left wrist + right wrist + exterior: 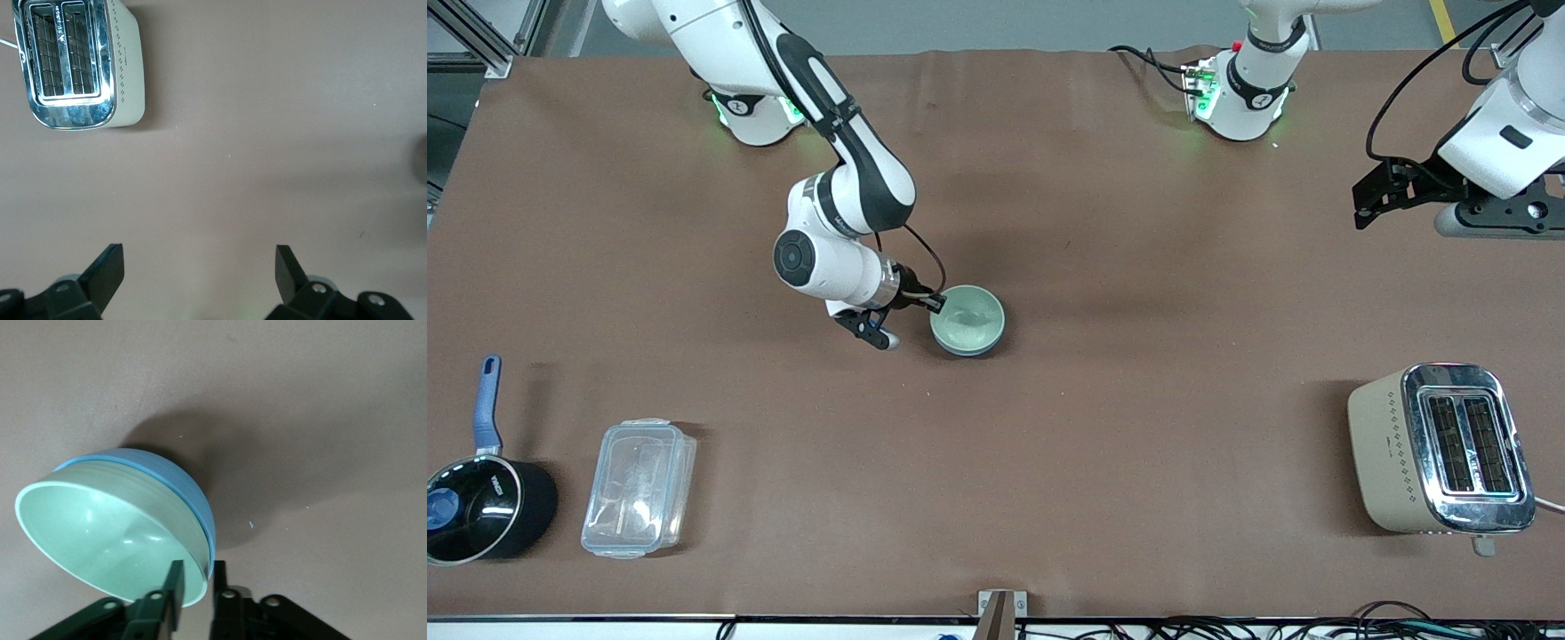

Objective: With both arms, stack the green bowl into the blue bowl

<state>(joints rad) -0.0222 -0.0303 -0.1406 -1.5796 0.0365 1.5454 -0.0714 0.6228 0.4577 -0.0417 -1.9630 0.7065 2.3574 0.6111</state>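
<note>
Green bowl (100,533) already nested in blue bowl (177,487) mid-desk (1138,400). Right gripper (193,587) jaws pinch the stacked rims; release and retreat left. Left gripper (200,273) waits, jaws wide open, empty, above desk near toaster (80,63).

Green bowl (967,318) nested in blue bowl (175,487).

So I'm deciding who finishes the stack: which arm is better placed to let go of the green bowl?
Right. The right gripper already pinches the rim of the green bowl, nested in the blue bowl. The left gripper hangs open near the toaster.
</note>
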